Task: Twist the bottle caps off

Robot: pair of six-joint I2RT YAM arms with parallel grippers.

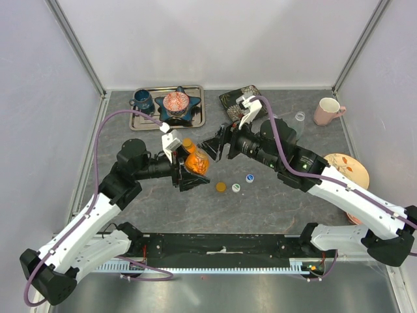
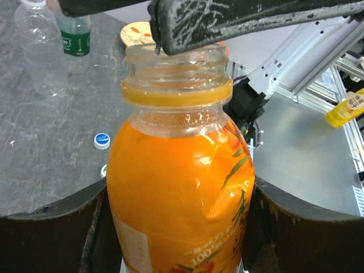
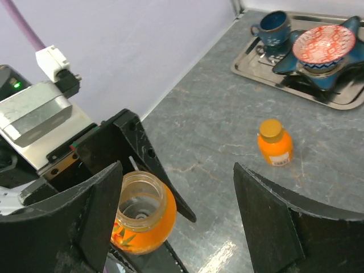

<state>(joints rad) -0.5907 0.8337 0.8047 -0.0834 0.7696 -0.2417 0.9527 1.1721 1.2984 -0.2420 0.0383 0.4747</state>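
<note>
My left gripper [image 1: 187,172] [image 2: 181,227] is shut on a large orange juice bottle [image 1: 197,162] [image 2: 176,170], gripping its body. The bottle's neck is open, with no cap on it; it also shows in the right wrist view [image 3: 139,213]. My right gripper [image 1: 214,149] [image 3: 176,170] is open and empty, hovering just above the bottle's mouth; one of its fingers [image 2: 227,20] crosses the top of the left wrist view. A small orange bottle [image 1: 189,143] [image 3: 274,142] with its cap on stands just behind. An orange cap [image 1: 221,187] lies on the table.
A green-and-white cap [image 1: 236,188] and a blue cap [image 1: 249,177] [image 2: 102,140] lie near the orange cap. A clear bottle [image 2: 40,51] and a green-labelled bottle [image 2: 75,34] stand beyond. A metal tray [image 1: 195,120] with cup and bowl, a pink mug [image 1: 328,111] and a plate [image 1: 352,171] are around.
</note>
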